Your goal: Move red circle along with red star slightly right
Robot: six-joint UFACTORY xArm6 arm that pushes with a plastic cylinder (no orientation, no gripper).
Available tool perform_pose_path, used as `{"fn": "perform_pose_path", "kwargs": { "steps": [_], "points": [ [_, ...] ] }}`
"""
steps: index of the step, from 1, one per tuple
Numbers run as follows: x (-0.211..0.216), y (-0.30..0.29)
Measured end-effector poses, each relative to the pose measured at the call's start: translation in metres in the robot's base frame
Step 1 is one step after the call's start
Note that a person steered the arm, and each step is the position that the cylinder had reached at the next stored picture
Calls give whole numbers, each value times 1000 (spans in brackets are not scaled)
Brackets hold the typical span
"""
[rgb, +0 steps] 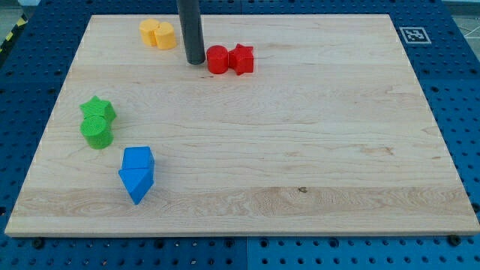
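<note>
The red circle [217, 59] sits near the view's top, touching the red star [241, 58] on its right. My tip [195, 61] stands on the board just left of the red circle, very close to it or touching it; I cannot tell which. The dark rod rises straight up out of the view's top.
A yellow pair of blocks [157, 34] lies up and left of my tip. A green star [98, 109] and green circle [97, 132] sit at the view's left. A blue block [139, 160] and blue triangle [136, 183] lie below them. The wooden board [300, 150] rests on a blue pegboard.
</note>
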State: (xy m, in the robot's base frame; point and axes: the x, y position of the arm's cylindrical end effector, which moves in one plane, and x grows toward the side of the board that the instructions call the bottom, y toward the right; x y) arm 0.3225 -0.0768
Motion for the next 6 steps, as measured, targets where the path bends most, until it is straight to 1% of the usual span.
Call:
{"fn": "perform_pose_path", "kwargs": {
  "steps": [2,4,5,6],
  "points": [
    [4,37],
    [4,44],
    [4,65],
    [1,69]
  ]
}}
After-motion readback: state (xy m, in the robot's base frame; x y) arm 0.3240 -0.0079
